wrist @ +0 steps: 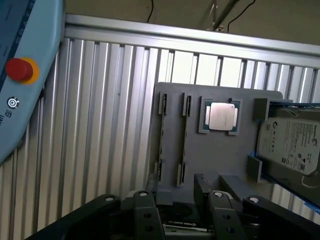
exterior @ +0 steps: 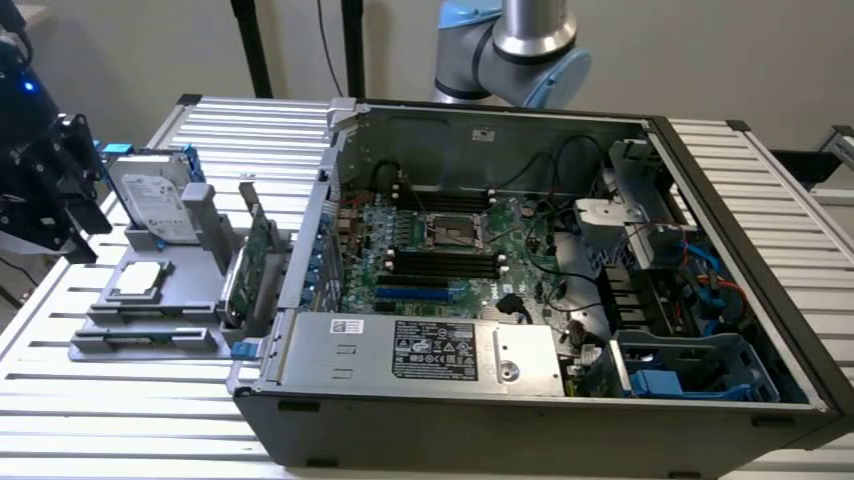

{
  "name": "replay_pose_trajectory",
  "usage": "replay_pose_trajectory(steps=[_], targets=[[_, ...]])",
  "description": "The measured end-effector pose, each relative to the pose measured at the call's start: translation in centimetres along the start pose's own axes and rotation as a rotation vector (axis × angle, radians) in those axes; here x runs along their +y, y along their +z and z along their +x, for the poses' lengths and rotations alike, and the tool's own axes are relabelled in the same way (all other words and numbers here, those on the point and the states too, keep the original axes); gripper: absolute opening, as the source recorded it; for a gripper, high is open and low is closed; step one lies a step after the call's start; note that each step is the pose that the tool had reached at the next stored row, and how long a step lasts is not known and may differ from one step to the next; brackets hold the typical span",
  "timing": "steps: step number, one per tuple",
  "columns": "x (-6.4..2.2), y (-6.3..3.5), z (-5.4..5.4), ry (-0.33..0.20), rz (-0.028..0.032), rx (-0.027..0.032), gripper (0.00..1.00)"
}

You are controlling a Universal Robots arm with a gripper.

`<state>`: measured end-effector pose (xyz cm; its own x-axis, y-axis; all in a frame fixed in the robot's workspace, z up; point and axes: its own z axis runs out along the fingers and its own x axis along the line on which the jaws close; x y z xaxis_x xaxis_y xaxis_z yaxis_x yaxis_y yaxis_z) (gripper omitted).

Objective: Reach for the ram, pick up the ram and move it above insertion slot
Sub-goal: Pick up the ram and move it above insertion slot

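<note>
Early in the reach, I judge. My gripper (wrist: pixel 172 192) hangs over the gray fixture (wrist: pixel 220 160) on the tabletop (wrist: pixel 100 125), fingers (wrist: pixel 145 210) spread and gripping nothing. The ram (wrist: pixel 160 140) stands edge-on in its groove, ungrasped. Pick-up and the carry above the insertion slot (exterior: pixel 441 262) are not yet done.

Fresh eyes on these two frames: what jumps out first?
The open computer case with its motherboard exposed dominates the middle of the exterior view. On that view's left, a grey fixture carries a hard drive standing on edge and a processor chip. In the wrist view the pincer hangs open over that fixture.
</note>
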<state>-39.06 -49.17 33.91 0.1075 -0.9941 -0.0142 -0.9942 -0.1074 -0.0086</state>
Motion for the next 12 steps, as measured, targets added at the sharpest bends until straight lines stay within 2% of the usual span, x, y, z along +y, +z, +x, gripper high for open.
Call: replay_pose_trajectory(steps=[12], targets=[[0.3,2.16,0.6,0.0,-0.0002,0.0,0.42]])
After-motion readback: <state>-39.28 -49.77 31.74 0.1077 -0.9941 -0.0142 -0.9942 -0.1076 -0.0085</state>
